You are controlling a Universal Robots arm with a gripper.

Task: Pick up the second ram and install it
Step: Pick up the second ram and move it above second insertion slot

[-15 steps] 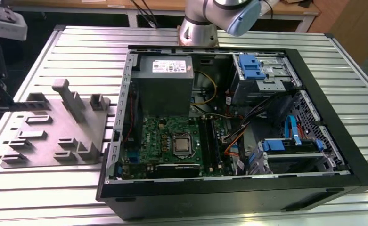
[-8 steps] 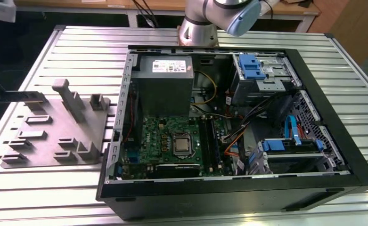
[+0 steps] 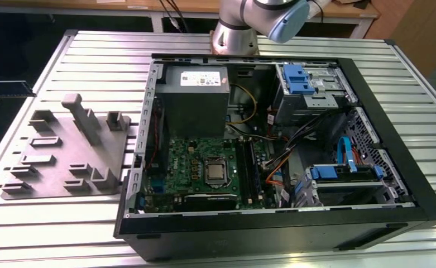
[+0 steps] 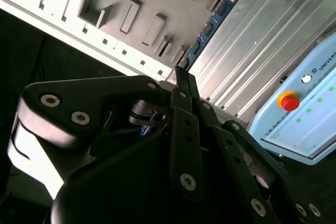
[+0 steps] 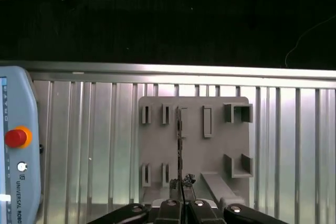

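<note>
My gripper (image 4: pixel 181 77) is pinched narrow on one end of the second ram (image 4: pixel 210 27). I judge it light, stiff and fragile, best held by its edges.

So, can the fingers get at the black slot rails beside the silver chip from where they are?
Probably yes. The case is open on top and nothing covers the slot rails; orange cables run close beside them. The fingers, shut on the ram, hang over the grey plate.

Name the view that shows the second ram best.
The second wrist view: the second ram shows its blue face and chips, extending from the gripper. The first wrist view gives it edge-on, a thin dark line.
</note>
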